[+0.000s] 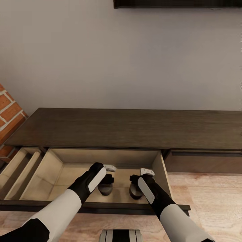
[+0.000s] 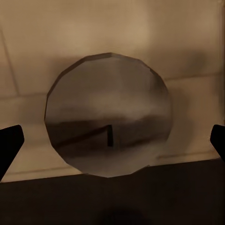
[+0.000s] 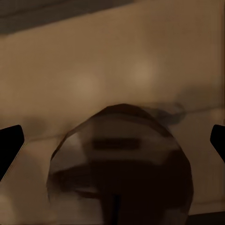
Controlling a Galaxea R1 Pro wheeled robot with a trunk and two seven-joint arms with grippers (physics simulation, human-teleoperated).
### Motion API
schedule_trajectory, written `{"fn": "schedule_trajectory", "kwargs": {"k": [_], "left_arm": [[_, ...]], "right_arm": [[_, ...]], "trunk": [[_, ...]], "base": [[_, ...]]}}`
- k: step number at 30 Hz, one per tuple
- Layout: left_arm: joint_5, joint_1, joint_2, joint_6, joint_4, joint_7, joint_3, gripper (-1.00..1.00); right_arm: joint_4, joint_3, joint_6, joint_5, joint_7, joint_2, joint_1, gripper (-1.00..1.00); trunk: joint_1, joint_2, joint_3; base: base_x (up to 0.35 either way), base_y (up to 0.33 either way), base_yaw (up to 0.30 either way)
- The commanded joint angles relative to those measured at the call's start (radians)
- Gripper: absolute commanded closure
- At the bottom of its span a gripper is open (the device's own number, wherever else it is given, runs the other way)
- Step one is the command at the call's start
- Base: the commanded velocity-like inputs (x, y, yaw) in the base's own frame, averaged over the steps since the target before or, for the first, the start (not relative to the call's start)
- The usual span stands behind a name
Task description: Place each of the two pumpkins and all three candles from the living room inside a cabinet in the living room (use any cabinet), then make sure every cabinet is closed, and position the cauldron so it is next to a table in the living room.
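- The left gripper (image 1: 107, 181), black with a white-sleeved arm, hangs inside the open, pale-wood drawer (image 1: 55, 168) of the long low dark-brown wooden cabinet (image 1: 127, 127), fingers spread wide.
- Directly beneath it a short grey stubby candle (image 2: 108, 115) stands on the drawer floor, its round top and dark wick visible between the finger tips (image 2: 10, 143) without touching them.
- The right gripper (image 1: 137, 186) hangs just beside, likewise spread apart over a second grey candle (image 3: 119, 164).
- The two candles stand near each other, apart.
- Beyond, the cabinet's flat top meets a plain grey wall (image 1: 121, 57); red brick (image 1: 8, 114) shows at left.
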Motion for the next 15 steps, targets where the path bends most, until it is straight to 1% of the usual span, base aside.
{"fn": "schedule_trajectory", "kwargs": {"k": [1, 7, 15], "left_arm": [[0.011, -0.001, 0.001, 0.001, -0.001, 0.01, -0.003, -1.0], [0.011, -0.001, 0.001, 0.001, -0.001, 0.01, -0.003, -1.0], [0.011, -0.001, 0.001, 0.003, -0.001, 0.01, -0.002, -1.0]], "right_arm": [[-0.001, 0.004, 0.002, -0.009, -0.009, -0.001, -0.001, -1.0], [-0.001, 0.003, 0.004, -0.009, -0.008, -0.001, -0.001, -1.0], [0.0, 0.001, 0.008, -0.017, -0.005, -0.001, -0.001, -1.0]], "trunk": [[-0.001, 0.0, 0.003], [-0.003, 0.001, 0.026], [-0.003, 0.001, 0.026]], "base": [[0.0, 0.0, 0.0], [0.0, 0.0, 0.0], [0.0, 0.0, 0.0]]}}
